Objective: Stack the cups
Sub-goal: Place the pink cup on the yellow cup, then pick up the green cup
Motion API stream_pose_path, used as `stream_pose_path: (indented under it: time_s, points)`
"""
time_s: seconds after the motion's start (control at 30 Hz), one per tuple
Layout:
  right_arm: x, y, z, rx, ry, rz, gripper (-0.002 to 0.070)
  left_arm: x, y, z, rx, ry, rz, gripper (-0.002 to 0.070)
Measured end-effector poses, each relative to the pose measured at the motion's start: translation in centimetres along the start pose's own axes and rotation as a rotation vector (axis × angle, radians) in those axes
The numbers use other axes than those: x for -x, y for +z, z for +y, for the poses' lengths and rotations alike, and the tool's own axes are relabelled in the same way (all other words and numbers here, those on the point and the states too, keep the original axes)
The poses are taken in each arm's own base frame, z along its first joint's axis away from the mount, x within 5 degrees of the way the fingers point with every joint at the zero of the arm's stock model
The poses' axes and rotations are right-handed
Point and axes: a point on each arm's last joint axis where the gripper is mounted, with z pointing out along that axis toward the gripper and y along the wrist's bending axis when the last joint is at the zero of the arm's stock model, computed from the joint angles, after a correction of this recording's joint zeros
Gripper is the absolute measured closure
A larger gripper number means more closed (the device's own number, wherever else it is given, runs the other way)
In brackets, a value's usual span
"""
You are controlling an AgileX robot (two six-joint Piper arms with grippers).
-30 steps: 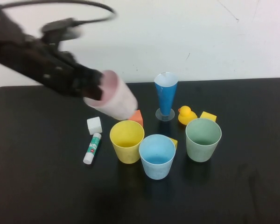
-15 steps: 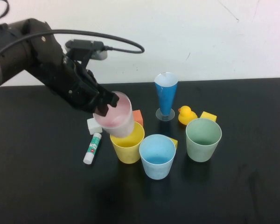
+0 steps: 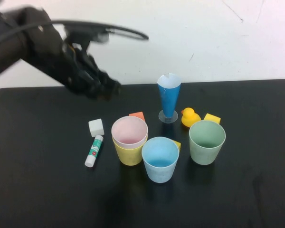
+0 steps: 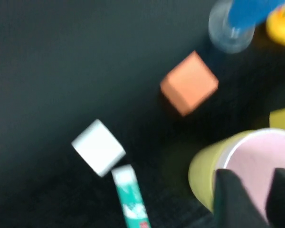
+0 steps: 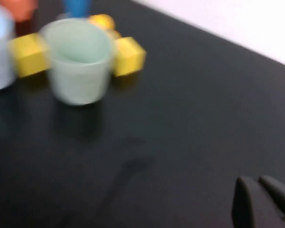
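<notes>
So my left gripper hangs empty, jaws apart, above and behind the pink cup, now nested in the yellow cup. Next I'd fetch the blue cup beyond. My right gripper looks closed and is moving.

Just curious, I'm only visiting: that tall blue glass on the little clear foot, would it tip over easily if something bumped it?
Probably yes. The blue cone glass is tall on a small clear foot, so a nudge near its rim would likely topple it. Its round, tapered body might then roll in a curve. The left gripper hovers to the left of it; the right gripper stays away.
</notes>
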Motion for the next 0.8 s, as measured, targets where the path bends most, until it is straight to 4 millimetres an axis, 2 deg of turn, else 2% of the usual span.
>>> stream_pose_path:
  time_s: [0.03,0.07,0.13,0.3,0.37,0.43,0.6,0.8]
  points:
    - [0.2,-0.1,0.3,0.036,-0.027,0.000,0.0679,0.3,-0.7,-0.1,0.009,0.019,-0.022,0.0553]
    - [0.4,-0.1,0.5,0.074,-0.050,0.002,0.0679,0.7,-2.4,-0.2,0.035,0.055,-0.073,0.0601]
    - [0.9,-0.1,0.9,0.145,-0.082,0.000,0.0679,1.0,-4.7,-0.4,0.078,0.100,-0.138,0.0641]
    - [2.4,0.4,1.1,0.274,-0.120,0.018,0.0679,0.8,-12.3,-0.9,0.248,0.233,-0.326,0.0670]
    - [3.1,0.9,0.9,0.323,-0.121,0.042,0.0679,-0.1,-15.1,-1.2,0.293,0.244,-0.407,0.0672]
    - [3.9,1.5,0.6,0.370,-0.110,0.063,0.0679,-1.5,-17.1,-1.7,0.314,0.252,-0.468,0.0673]
    - [5.7,3.9,0.1,0.472,-0.151,0.091,0.0679,-6.6,-20.2,-2.5,0.352,0.278,-0.618,0.0673]
    - [6.9,8.2,0.6,0.633,-0.221,0.163,0.0679,-13.7,-19.4,-2.4,0.410,0.336,-0.610,0.0673]
